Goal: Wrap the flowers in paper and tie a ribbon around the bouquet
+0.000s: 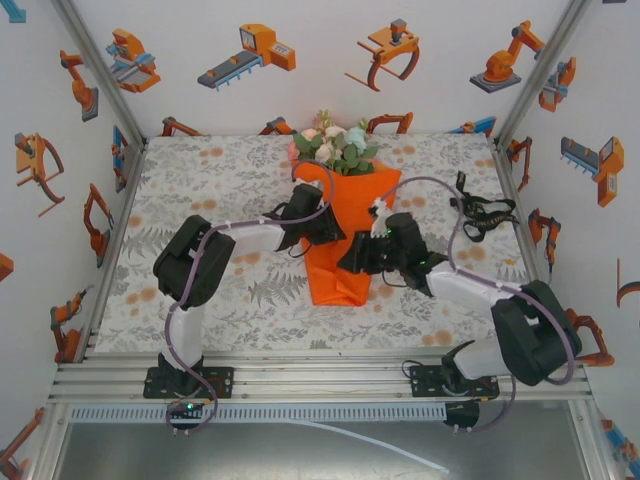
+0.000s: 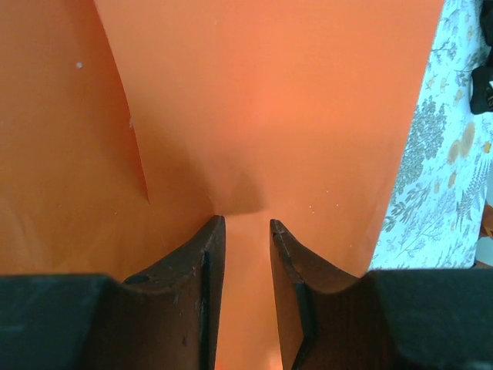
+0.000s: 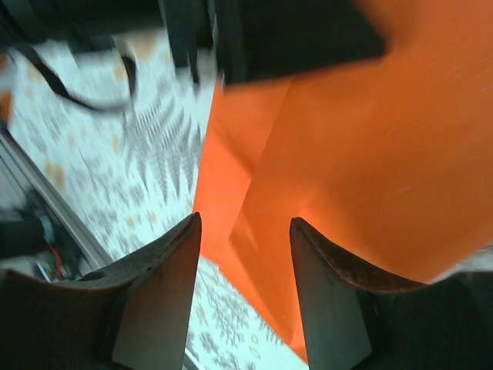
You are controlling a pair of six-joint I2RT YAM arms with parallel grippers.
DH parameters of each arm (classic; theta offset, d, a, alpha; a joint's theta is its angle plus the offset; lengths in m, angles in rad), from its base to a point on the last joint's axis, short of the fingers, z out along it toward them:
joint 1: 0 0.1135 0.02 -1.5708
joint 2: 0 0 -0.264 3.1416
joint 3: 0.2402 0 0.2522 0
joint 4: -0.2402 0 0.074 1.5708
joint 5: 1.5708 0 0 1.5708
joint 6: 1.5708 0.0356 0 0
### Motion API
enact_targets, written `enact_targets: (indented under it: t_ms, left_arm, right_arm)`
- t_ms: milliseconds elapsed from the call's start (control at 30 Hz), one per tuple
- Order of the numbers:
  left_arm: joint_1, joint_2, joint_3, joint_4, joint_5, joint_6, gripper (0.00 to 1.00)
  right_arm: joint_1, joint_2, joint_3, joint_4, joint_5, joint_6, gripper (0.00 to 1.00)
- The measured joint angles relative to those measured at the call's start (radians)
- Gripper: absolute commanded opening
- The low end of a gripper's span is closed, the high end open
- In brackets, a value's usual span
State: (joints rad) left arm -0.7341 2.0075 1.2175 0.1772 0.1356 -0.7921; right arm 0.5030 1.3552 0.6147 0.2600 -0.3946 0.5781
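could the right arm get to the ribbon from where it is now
Probably yes. The ribbon lies loose on the table cover, right of the bouquet, with nothing on top of it. The right gripper sits at the paper, fingers apart, apparently holding nothing.

The flowers' stems are hidden inside the paper. Both claws' fingertips show against the orange paper from above. The right wrist view is blurred; the ribbon lettering is perhaps too small to read.

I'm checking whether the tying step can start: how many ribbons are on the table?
1: the black ribbon lies loose on the table cover, right of the orange-wrapped bouquet. Another could be hidden under the paper or arms.
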Motion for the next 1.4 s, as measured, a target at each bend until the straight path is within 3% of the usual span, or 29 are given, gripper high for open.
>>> enact_targets:
  t_ms: [200, 633, 1067, 1400]
  left_arm:
    - [-0.002, -0.033, -0.044, 0.008, -0.017, -0.001, 0.32]
    - [-0.021, -0.086, -0.082, -0.035, -0.126, 0.017, 0.32]
    - [-0.030, -0.137, -0.100, -0.097, -0.194, 0.060, 0.33]
    - [-0.062, -0.175, -0.111, -0.140, -0.227, 0.108, 0.38]
  right_arm:
    - [-0.209, 0.083, 0.047, 0.066, 0.027, 0.119, 0.49]
    - [-0.285, 0.531, 0.293, 0.204, -0.022, 0.216, 0.48]
    - [-0.425, 0.394, 0.350, 0.115, -0.049, 0.128, 0.50]
    - [-0.419, 0.616, 0.488, 0.112, -0.120, 0.143, 0.49]
